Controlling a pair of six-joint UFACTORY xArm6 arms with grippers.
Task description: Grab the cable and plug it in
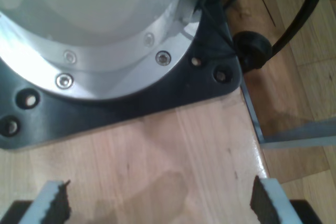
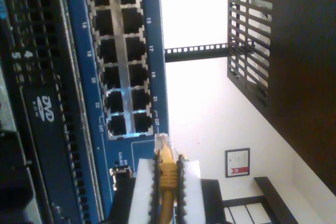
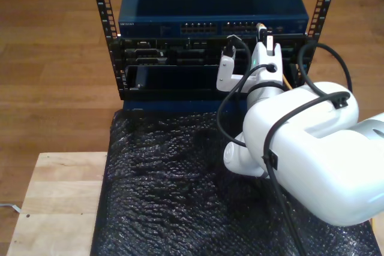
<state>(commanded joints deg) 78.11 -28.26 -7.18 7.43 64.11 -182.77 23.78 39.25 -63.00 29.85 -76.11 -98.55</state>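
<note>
One white arm [image 3: 306, 148] reaches from the exterior view's lower right toward one blue network switch [image 3: 213, 10] atop the rack. My second gripper [image 2: 167, 190] has its fingers [image 2: 143, 192] clamped on the one yellow cable [image 2: 167, 174], its clear plug just below the port block, near numbers 21 and 22. A drive beside it reads "DVD". My first gripper [image 1: 157, 203] hangs spread over a wooden counter [image 1: 173, 150].

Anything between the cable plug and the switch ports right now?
Nothing. In the second wrist view the cable plug, held in my second tool, sits just short of the blue switch ports; that stretch is bare.
</note>
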